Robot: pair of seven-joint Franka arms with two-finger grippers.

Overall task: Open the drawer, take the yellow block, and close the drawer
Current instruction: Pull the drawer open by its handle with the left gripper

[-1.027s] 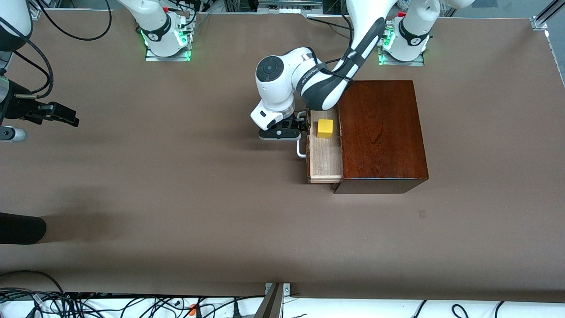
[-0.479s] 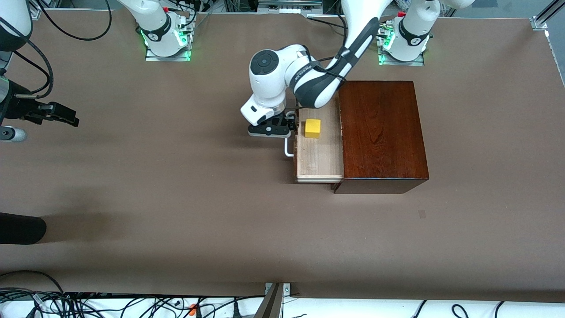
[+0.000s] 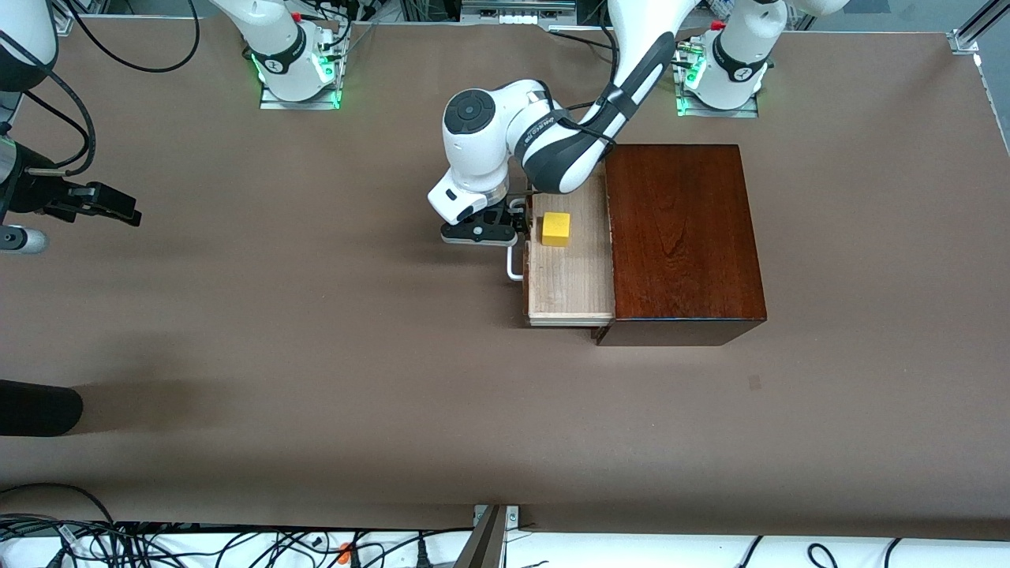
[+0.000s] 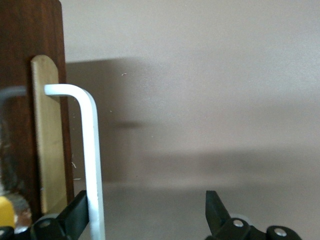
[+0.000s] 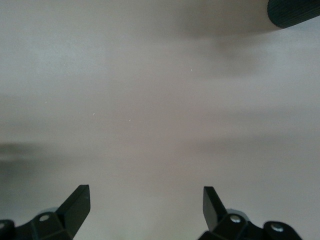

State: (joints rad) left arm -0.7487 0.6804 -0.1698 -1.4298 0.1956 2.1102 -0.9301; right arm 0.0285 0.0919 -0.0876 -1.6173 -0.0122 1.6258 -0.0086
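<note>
The mahogany box (image 3: 682, 237) stands toward the left arm's end of the table. Its drawer (image 3: 572, 284) is pulled out toward the right arm's end, showing the pale tray. The yellow block (image 3: 555, 229) sits in the tray close to the drawer front. My left gripper (image 3: 517, 225) is at the white handle (image 3: 514, 268). In the left wrist view the left gripper (image 4: 148, 215) is open, and the handle bar (image 4: 92, 165) lies against the inside of one finger (image 4: 75, 215). My right gripper (image 3: 118, 209) waits over bare table, open (image 5: 145, 205) with nothing between its fingers.
A black cylinder (image 3: 35, 406) pokes in at the right arm's end of the table, nearer the front camera; it also shows in the right wrist view (image 5: 295, 12). Cables run along the table's front and back edges.
The drawer has slid farther out toward the right arm's end, carrying the yellow block, with my left gripper at its handle. The right arm has not moved.
</note>
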